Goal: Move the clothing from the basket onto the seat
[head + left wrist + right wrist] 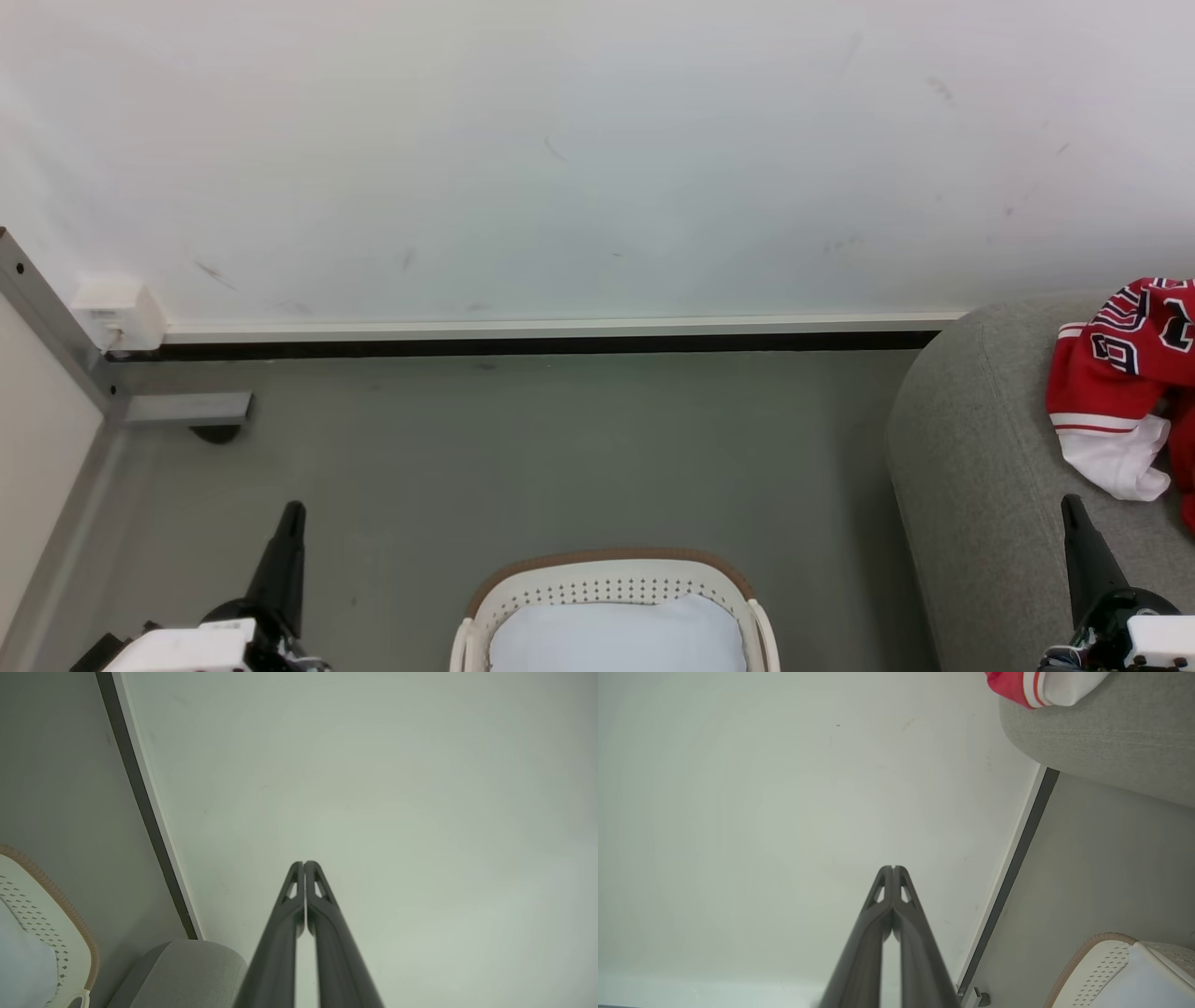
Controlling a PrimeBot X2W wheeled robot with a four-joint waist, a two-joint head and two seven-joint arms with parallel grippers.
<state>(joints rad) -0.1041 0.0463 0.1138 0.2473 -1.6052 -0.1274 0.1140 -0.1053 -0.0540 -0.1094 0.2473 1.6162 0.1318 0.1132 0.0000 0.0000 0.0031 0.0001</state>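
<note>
The clothing (1116, 373) lies on the seat (980, 485), just beyond the right gripper (1070, 506). That gripper and the left gripper (295, 510) are pressed together, empty, flanking the basket (607, 563).

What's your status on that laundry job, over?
Left pincer shut, empty; right pincer same. Red jersey lying on seat. Basket holds pale sheet. Bare floor between.

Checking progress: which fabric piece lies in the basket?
The flat pale sheet, inside the cream basket. The red jersey with white trim lies on the grey seat instead.
</note>
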